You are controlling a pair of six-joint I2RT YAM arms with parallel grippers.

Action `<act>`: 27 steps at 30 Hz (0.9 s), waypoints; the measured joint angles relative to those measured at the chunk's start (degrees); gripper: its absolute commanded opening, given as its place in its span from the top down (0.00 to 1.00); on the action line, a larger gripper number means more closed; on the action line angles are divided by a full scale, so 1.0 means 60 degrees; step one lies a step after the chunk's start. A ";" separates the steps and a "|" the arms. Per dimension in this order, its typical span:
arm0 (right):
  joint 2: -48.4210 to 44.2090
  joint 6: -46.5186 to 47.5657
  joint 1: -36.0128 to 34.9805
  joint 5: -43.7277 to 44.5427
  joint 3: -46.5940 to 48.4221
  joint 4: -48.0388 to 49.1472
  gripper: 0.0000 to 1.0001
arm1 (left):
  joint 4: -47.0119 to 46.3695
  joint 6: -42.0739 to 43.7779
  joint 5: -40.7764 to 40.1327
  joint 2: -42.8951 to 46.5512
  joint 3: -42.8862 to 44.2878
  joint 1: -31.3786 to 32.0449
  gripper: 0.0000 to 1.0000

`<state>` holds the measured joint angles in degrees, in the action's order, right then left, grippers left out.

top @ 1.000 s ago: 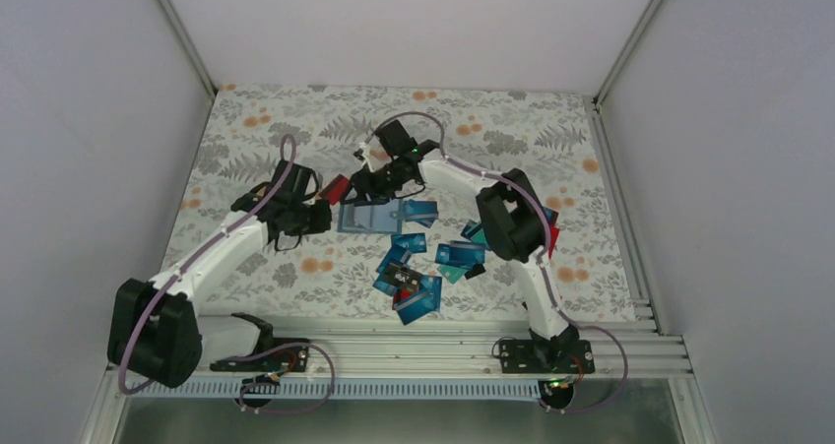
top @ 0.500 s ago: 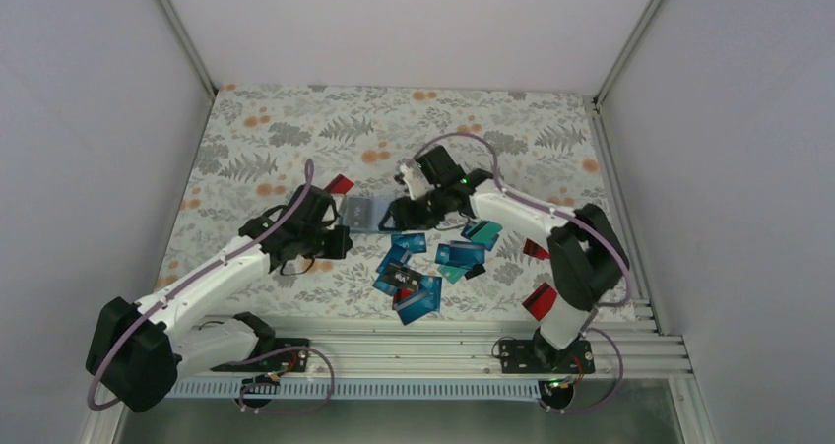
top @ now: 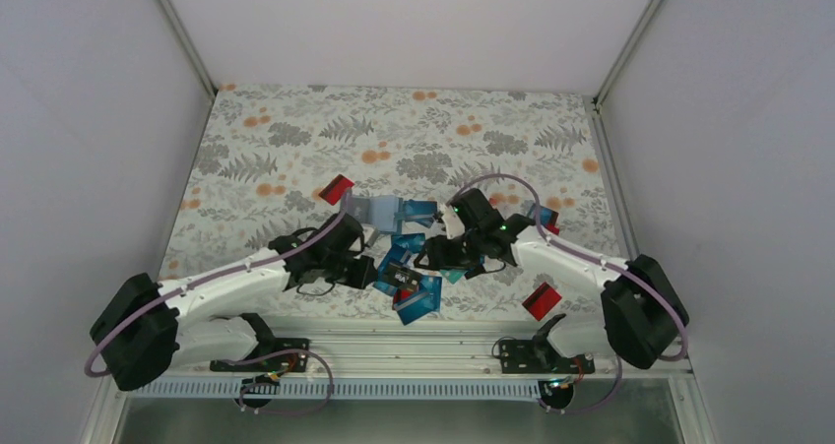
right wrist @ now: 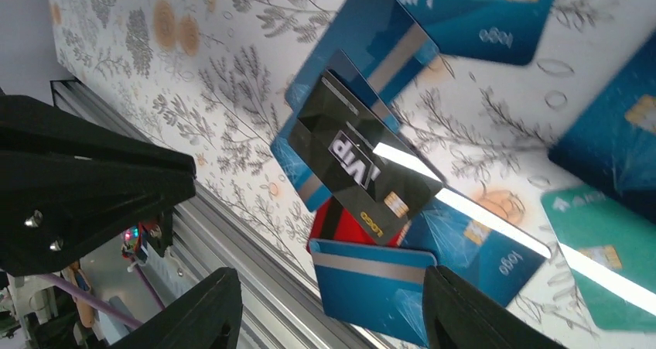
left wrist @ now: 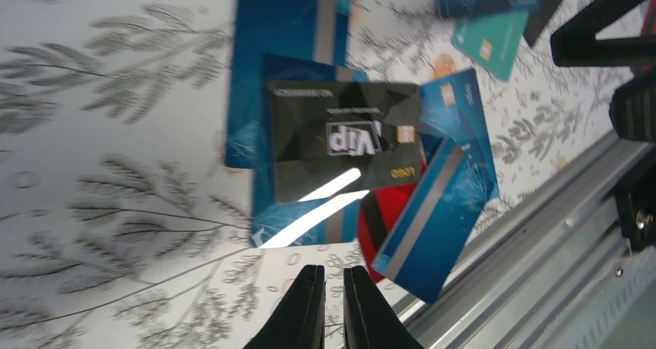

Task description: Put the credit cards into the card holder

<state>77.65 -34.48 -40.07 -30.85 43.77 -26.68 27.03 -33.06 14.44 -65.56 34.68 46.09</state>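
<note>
Above the floral tablecloth (top: 266, 139), the left gripper (left wrist: 333, 275), jaws almost pressed together and empty, and the right gripper (right wrist: 329, 287), jaws spread wide, hover over scattered credit cards (top: 418, 304). The card holder (top: 379, 211) lies on the cloth just beyond the pile, which is topped by a black card (left wrist: 340, 140).

floral-print table (top: 295, 139), credit cards (top: 421, 304) scattered mid-table, card holder (top: 379, 211) just beside them

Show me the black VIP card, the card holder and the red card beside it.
black VIP card (left wrist: 344, 140): left wrist view, on its white lettering.
card holder (top: 379, 211): top external view, on its pale middle.
red card (top: 337, 189): top external view, on its middle.
</note>
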 measured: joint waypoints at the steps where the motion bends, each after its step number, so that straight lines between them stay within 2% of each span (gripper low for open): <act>1: -0.0146 -0.0131 -0.0004 0.0025 -0.0160 0.0047 0.41 | -0.0113 -0.0040 0.0018 -0.0127 0.0000 0.0204 0.92; 6: -0.1209 -0.1453 -0.0375 0.0018 -0.1559 0.0678 0.42 | -0.0612 -0.0193 0.0040 -0.0801 0.0015 0.0965 0.92; 14: -0.1931 -0.4200 -0.2062 0.0386 -0.2947 0.1719 0.43 | -0.1453 -0.0430 0.0113 -0.1945 0.0051 0.1271 0.92; 21: -0.2018 -0.5523 -0.2437 0.0951 -0.3566 0.2364 0.44 | -0.1577 -0.0397 0.0131 -0.2761 0.0630 0.1508 0.92; 27: -0.1956 -0.6062 -0.2554 0.1009 -0.3847 0.2812 0.44 | -0.1636 -0.0357 0.0109 -0.3271 0.0987 0.1840 0.92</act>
<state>65.91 -70.85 -55.40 -24.80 20.69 -9.80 17.21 -35.20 15.09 -85.19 40.60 57.12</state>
